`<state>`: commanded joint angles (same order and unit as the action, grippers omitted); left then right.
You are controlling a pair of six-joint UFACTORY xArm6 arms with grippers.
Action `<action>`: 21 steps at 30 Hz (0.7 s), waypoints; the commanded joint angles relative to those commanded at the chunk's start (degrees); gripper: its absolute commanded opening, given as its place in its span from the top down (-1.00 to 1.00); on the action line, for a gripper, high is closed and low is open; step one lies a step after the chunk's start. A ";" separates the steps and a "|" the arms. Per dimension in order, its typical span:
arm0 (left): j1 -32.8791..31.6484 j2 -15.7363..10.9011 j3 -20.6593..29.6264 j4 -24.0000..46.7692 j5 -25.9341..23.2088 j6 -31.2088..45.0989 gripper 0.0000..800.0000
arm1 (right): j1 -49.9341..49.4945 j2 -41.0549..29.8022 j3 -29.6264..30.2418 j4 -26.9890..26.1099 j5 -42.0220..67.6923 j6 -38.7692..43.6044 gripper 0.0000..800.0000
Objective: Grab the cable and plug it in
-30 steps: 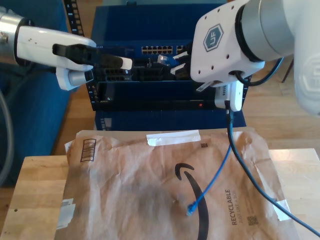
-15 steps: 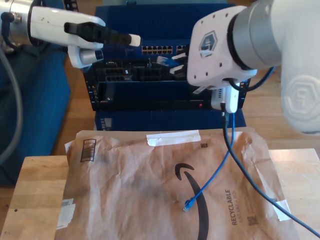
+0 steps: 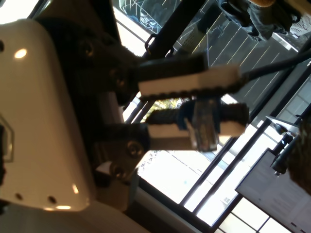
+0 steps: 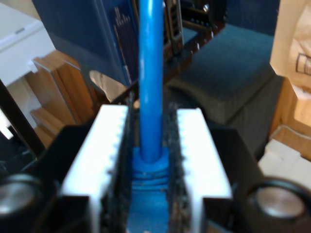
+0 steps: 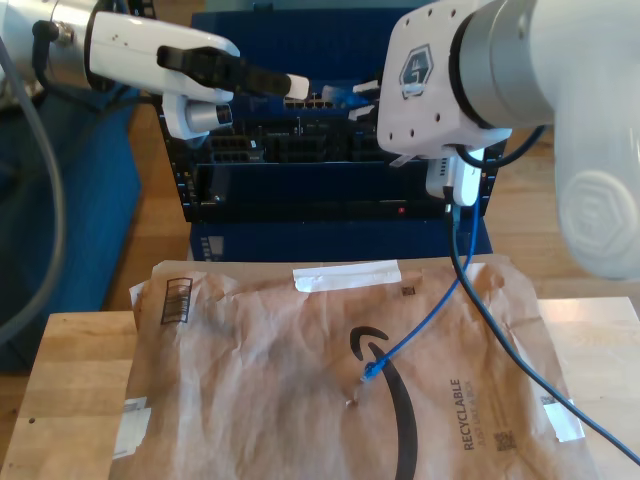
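Blue cable [image 5: 420, 322] slanting down from fingers [image 4: 201, 160]

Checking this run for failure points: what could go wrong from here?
My second gripper clamps the cable behind its plug, so the plug may meet the rack ports crooked and jam. The cable's loose end lies on the envelope and could snag. My first gripper hovers close to the plug; the two could collide.
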<state>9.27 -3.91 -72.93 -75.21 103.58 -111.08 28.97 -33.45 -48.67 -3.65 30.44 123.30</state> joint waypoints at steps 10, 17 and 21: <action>0.09 0.00 0.00 0.18 -3.08 -0.97 -0.98 | 0.53 0.26 -0.18 -4.22 0.09 4.84 0.98; 0.00 0.00 -0.35 0.00 -4.66 -0.79 -0.84 | 0.97 2.55 -1.32 -9.32 0.00 9.32 0.98; -1.23 0.00 -0.35 0.00 -5.54 -0.53 -0.84 | 0.97 4.48 -3.34 -9.32 -0.09 9.32 0.98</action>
<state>8.04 -3.91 -73.29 -75.21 98.04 -111.60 29.93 -28.97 -52.01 -12.97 30.35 132.62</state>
